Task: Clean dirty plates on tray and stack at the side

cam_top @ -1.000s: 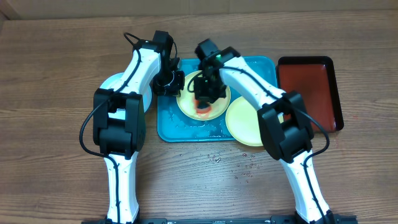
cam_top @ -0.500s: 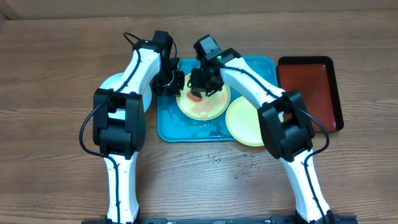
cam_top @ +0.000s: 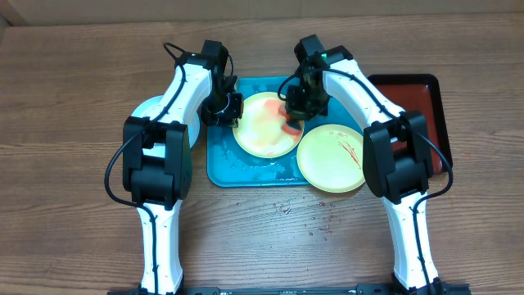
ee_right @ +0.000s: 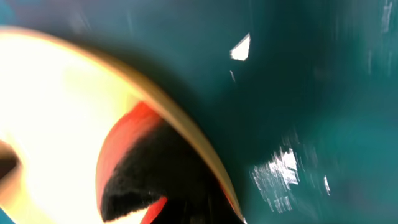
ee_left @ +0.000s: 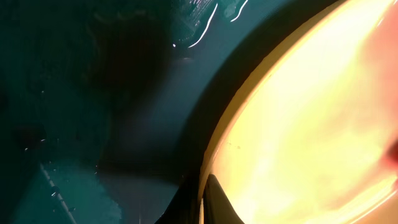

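Note:
A pale yellow plate (cam_top: pixel 260 127) with a lime-green rim, smeared pale orange, lies on the wet turquoise tray (cam_top: pixel 219 166). My left gripper (cam_top: pixel 224 108) is shut on its left rim; the left wrist view shows the rim (ee_left: pixel 214 149) pinched between the fingers (ee_left: pixel 202 200), over the tray (ee_left: pixel 93 93). My right gripper (cam_top: pixel 296 111) is shut on a red sponge (ee_right: pixel 127 140) with a dark side, pressed at the plate's right edge (ee_right: pixel 56 106). A second yellow plate (cam_top: pixel 331 160) with red smears lies at the tray's front right corner. The white plate (cam_top: pixel 150 109) sits left of the tray, mostly hidden by my left arm.
A smaller dark red tray (cam_top: pixel 409 111) with a black rim sits right of the turquoise tray. Foam and water lie on the tray's front part (cam_top: pixel 262 168). Drops and red specks mark the wooden table (cam_top: pixel 323 223) in front.
My right gripper has moved the sponge across the plate from its middle to its right edge. The left gripper has stayed on the rim.

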